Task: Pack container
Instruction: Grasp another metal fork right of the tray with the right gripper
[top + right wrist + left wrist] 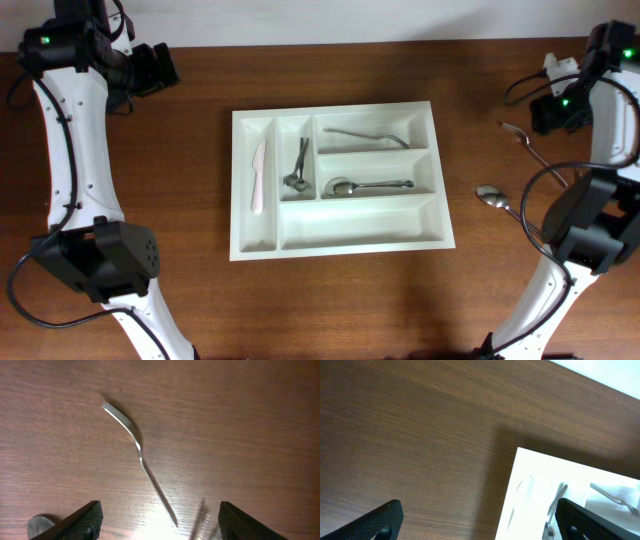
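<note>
Container: no lettering or number legible.
Left arm: no brand or label legible.
Right arm: no brand or label legible.
Bench: no sign or print legible.

Overhead we look straight down; our wrist cameras face the table closely, the container, shared with overhead, beyond the left gripper.

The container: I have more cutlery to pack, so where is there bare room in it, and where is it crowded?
The long bottom compartment of the container is bare, bordered by the spoon compartment above and the outer wall below. The fork compartment has spare room. Crowded: the narrow slots with the white knife and small utensils.
</note>
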Tool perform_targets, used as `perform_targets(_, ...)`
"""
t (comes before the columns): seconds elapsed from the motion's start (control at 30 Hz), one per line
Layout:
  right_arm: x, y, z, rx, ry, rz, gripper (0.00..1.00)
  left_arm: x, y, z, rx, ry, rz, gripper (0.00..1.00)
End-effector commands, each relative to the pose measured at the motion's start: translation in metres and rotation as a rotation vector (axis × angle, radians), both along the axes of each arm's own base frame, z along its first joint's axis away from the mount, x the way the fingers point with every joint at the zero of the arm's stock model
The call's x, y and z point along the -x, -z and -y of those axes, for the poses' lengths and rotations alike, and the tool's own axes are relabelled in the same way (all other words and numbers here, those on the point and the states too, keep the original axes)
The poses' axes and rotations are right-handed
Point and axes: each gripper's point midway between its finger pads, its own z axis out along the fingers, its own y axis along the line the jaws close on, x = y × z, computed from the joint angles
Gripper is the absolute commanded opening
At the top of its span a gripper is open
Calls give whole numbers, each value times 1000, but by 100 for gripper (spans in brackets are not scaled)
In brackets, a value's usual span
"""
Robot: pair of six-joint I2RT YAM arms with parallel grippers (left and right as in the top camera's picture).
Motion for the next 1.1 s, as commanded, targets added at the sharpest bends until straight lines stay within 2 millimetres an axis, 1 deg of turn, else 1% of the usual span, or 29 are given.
perform_targets(0.0,1,38,-2,-40,7,-59,75,0,-6,-2,-9,2,16,99)
perform_targets(0.1,2,61,-2,-57,10,-97,74,0,-6,-2,-9,2,16,99)
perform_targets(0.13,3,71,-4,-71,9,-113,71,0,-6,-2,-9,1,16,99)
perform_targets(0.2,3,80,-8,-96,7,-125,67,0,-6,-2,-9,1,16,99)
perform_targets(0.3,5,91,-9,-107,6,-145,64,0,-6,-2,-9,2,15,99)
perform_targets(0.47,9,107,-11,-123,34,-175,55,0,-6,-2,-9,1,16,99)
perform_targets(0.57,10,112,-11,-128,33,-184,52,0,-6,-2,-9,2,16,99)
perform_targets(0.8,10,112,-11,-126,34,-183,37,0,-6,-2,-9,1,16,99)
perform_targets(0.9,11,112,-12,-130,41,-185,27,0,-6,-2,-9,2,16,99)
perform_targets(0.97,10,112,-15,-150,54,-177,11,0,-6,-2,-9,2,16,99)
perform_targets(1.03,8,112,-18,-170,54,-169,4,0,-6,-2,-9,2,16,99)
perform_targets(1.07,8,112,-19,-173,52,-168,4,0,-6,-2,-9,1,15,99)
